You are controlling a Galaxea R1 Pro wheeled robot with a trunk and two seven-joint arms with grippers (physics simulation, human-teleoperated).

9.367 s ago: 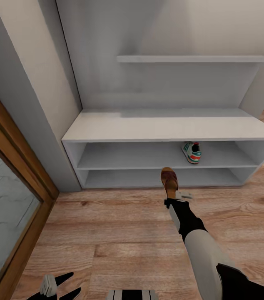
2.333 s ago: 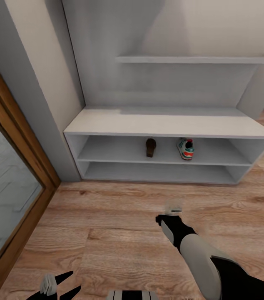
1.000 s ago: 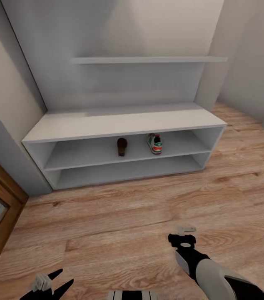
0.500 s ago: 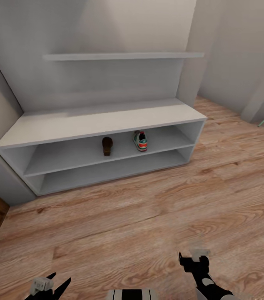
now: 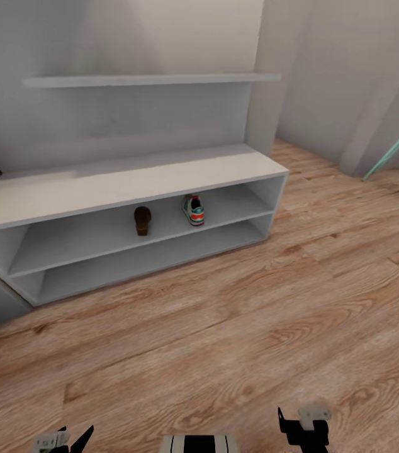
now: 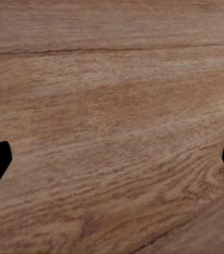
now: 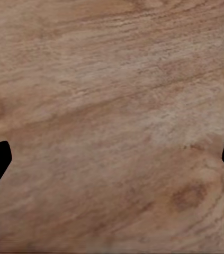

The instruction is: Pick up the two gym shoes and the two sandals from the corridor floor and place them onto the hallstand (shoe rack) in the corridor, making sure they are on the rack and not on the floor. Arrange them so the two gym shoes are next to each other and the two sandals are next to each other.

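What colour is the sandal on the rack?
Dark brown sandal, clearest in the head view.

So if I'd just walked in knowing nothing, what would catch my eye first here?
Probably the wide pale hallstand against the wall, with just two things on its upper open shelf: a dark-brown sandal and, a little apart to its right, a white gym shoe with green and orange. Then the broad wood-grain floor in front, and the two wrist views looking straight down at its planks between open jaws.

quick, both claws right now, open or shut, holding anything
Left claw: open, holding nothing.
Right claw: open, holding nothing.
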